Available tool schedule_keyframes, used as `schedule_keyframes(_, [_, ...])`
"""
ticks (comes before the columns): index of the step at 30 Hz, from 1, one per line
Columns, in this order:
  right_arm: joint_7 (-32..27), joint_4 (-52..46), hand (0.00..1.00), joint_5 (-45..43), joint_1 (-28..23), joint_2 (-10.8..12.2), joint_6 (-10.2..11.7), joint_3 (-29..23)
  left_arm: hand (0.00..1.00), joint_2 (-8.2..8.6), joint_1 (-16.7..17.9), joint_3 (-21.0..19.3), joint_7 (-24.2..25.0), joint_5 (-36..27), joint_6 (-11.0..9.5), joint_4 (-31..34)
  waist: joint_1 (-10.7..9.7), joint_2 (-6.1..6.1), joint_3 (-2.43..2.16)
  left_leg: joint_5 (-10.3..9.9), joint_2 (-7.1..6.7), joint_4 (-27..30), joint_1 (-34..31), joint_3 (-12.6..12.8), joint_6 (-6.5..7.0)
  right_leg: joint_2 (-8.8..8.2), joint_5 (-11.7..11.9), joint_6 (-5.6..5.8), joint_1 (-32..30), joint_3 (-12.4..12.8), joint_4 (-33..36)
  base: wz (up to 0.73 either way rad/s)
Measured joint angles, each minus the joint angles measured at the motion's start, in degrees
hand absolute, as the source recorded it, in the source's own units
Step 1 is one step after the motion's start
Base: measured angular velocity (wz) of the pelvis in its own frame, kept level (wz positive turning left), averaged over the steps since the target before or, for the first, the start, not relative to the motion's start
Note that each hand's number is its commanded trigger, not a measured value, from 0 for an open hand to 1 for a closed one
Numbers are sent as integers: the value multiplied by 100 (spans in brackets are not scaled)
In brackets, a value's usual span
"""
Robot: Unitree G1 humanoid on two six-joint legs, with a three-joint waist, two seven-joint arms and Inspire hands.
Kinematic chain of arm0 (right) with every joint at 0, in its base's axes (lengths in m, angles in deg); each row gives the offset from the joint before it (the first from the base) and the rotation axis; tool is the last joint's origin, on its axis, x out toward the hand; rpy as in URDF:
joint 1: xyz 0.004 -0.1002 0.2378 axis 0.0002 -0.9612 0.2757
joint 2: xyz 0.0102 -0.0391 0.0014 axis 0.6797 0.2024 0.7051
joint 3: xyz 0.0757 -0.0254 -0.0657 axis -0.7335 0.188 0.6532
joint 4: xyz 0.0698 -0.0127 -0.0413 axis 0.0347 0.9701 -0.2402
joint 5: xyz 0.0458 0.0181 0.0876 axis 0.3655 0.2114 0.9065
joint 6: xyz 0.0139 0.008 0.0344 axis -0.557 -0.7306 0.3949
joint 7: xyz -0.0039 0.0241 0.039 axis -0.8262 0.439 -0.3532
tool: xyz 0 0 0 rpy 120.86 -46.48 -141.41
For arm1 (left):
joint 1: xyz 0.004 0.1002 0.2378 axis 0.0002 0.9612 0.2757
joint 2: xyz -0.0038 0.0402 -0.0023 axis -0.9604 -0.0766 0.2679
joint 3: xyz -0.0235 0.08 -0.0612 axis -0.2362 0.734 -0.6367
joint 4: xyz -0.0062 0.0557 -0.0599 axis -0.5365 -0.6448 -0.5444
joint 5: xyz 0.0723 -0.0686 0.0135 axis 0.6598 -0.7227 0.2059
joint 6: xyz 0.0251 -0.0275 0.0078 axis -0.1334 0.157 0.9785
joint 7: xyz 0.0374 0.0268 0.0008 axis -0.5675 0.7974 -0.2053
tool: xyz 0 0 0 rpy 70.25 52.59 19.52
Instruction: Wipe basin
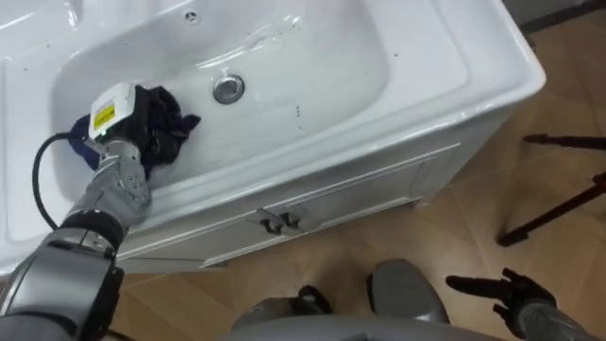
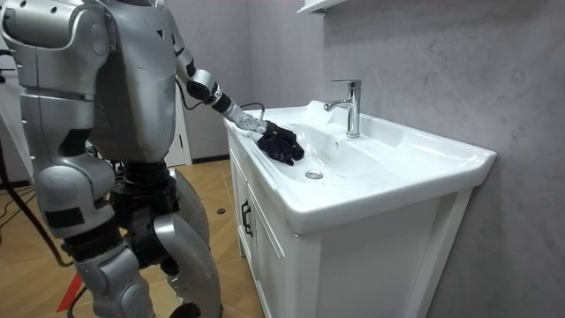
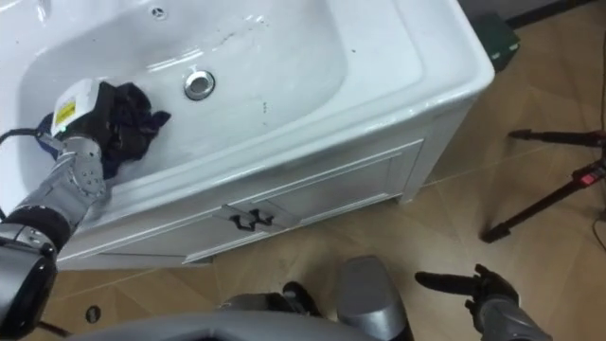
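Nearest, low at right: right hand (image 1: 511, 289), empty, dark fingers straight and slightly spread above the wood floor (image 1: 445, 242). At near left, left hand (image 1: 121, 118) reaching over the front rim into the white basin (image 1: 473, 57), set on a bunched dark cloth (image 1: 182, 125); cannot tell its grip, fingers lost among the dark folds. Cloth lying on the bowl's left slope, left of the drain (image 1: 228, 88) and apart from it. Right and far parts of the bowl bare. Tap (image 2: 351, 106) upright at the far rim. Cabinet (image 1: 369, 189) below, with paired handles (image 1: 281, 222). Black tripod legs (image 1: 554, 213) on the floor right of the basin's corner.
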Motion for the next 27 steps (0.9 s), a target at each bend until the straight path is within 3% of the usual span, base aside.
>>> schedule_keyframes(4, [-33,2,0,-50,27,7,2,6,100,20,133,29,-3,224,1,30,61,37,-46,0,19,-56,105,-16,-1,45,56,11,174,-13,-197,-1])
schedule_keyframes(8, [-128,-11,0,-15,38,-12,-3,15,100,36,328,34,-88,222,1,62,126,42,-58,14,7,-171,242,-16,-26,78,71,7,268,60,-294,-10])
schedule_keyframes(15, [-35,16,0,-51,7,-38,-80,14,100,68,598,26,-243,216,83,374,215,27,-55,40,7,-260,351,-70,-67,76,86,-20,414,-33,-390,-3])
schedule_keyframes(17, [29,54,0,-50,-13,-1,-71,20,100,68,629,26,-257,220,89,475,225,-37,-31,53,6,-318,435,-98,-91,73,87,-24,527,-132,-460,10])
schedule_keyframes(20, [117,61,0,-48,-16,5,-70,69,100,67,617,26,-240,228,157,636,244,-115,-34,61,4,-327,450,-171,-104,78,90,-30,561,-182,-511,7])
schedule_keyframes(24, [189,60,0,-62,-4,7,-65,109,100,75,613,31,-155,232,182,750,234,-176,-15,61,5,-334,486,-188,-105,75,95,-37,667,-279,-600,11])
schedule_keyframes(27, [258,58,0,-29,-8,17,-63,120,100,174,605,46,-117,225,307,826,199,-178,-13,61,5,-336,534,-200,-106,71,101,-30,781,-343,-688,9])
